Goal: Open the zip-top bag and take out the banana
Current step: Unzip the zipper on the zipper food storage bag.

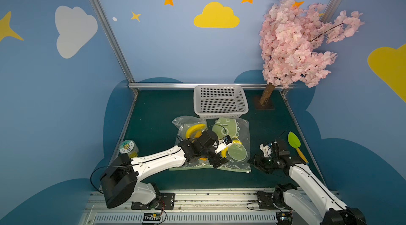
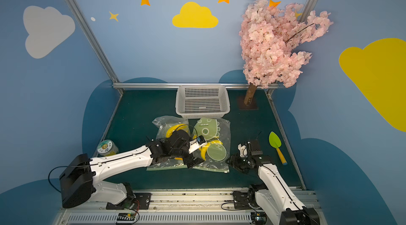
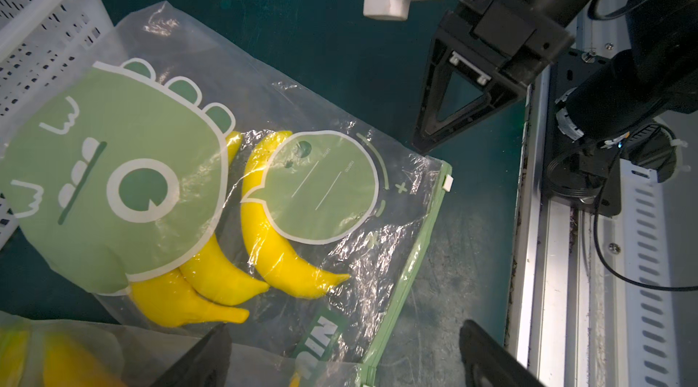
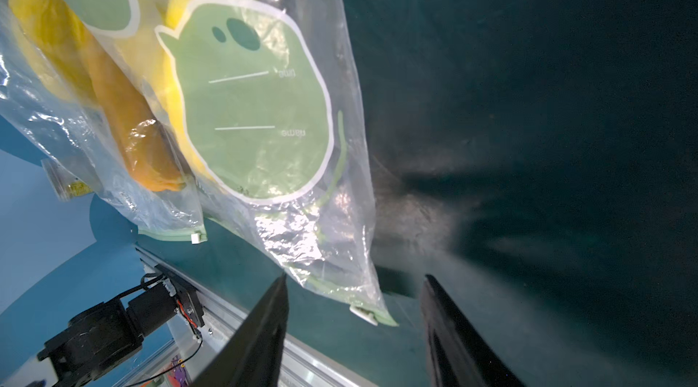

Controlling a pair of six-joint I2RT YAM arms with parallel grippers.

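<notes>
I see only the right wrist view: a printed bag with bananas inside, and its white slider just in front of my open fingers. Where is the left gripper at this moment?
Observer: The left gripper is open, above the near zip edge of that same bag.
Operator: Understood. Is there a container for the banana?
Observer: Yes, a white basket stands just behind that bag, and it looks empty.
Operator: Is anything lying on my right side?
Observer: A green spatula lies to the right of the bag, apart from it.
</notes>
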